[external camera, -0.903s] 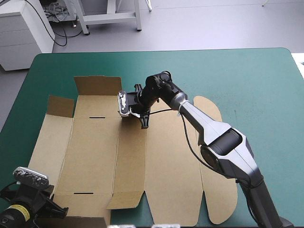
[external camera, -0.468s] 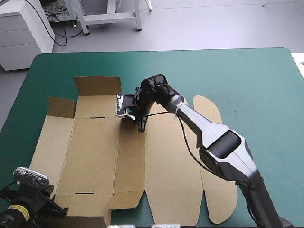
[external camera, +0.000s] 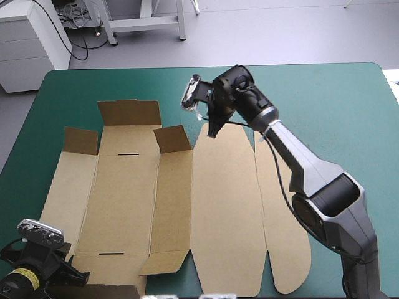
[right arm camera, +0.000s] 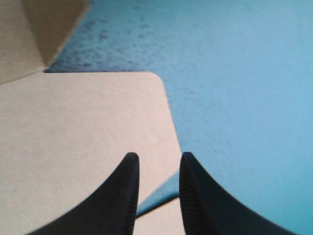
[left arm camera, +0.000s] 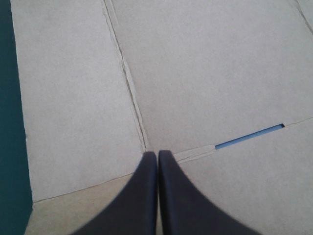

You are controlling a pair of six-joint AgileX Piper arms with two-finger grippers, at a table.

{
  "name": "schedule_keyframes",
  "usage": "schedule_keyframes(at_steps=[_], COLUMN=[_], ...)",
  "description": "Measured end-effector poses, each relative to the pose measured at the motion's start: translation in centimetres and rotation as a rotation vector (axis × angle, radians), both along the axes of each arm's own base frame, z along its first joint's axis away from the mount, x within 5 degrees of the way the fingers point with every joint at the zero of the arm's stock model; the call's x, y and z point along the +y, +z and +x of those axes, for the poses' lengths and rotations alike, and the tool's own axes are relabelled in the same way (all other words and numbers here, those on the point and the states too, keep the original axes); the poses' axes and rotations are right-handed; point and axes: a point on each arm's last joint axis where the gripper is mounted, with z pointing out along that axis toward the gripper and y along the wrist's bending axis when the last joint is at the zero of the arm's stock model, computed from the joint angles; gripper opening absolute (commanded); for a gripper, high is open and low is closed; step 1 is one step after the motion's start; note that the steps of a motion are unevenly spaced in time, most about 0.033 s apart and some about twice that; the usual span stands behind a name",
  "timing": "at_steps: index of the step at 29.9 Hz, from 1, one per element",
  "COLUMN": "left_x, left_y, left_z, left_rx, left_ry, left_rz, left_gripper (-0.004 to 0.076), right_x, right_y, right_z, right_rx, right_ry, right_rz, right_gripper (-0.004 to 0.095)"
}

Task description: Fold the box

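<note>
The brown box [external camera: 221, 205] lies spread flat on the teal-green cover, with three short flaps standing up along its far edge; the nearest to my right gripper is a small flap [external camera: 171, 138]. My right gripper [external camera: 212, 128] hovers at the far rounded corner of the wide middle panel [right arm camera: 73, 142]. Its black fingers stand a little apart, with nothing between them [right arm camera: 156, 155]. At the table's near left corner my left gripper [external camera: 40, 261] is shut [left arm camera: 157, 152] just over the board, a thin slot [left arm camera: 249, 136] ahead of it.
Bare teal-green cover [external camera: 349, 124] stretches to the right of the box and beyond its far edge. Two rounded panels [external camera: 287, 249] lie flat on the right side. A near flap [external camera: 163, 261] is slightly lifted.
My right gripper has risen from the small far flap and swung right and farther away to the wide panel's far corner. That flap now shows, standing up. The left arm has not moved.
</note>
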Motion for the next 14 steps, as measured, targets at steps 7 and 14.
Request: schedule_keyframes(at_steps=[7,14], left_x=[0.0,0.0], left_y=[0.0,0.0], left_z=[0.0,0.0], left_rx=[0.0,0.0], left_ry=[0.0,0.0], left_rz=[0.0,0.0], left_gripper=[-0.001,-0.001], right_x=[-7.6,-15.6], right_y=[6.4,10.4], right_z=[-0.3,-3.6], right_rx=[-0.081,-0.087], right_ry=[-0.442,-0.661], right_rz=[0.262,0.433], right_gripper=[-0.0001,-0.0019])
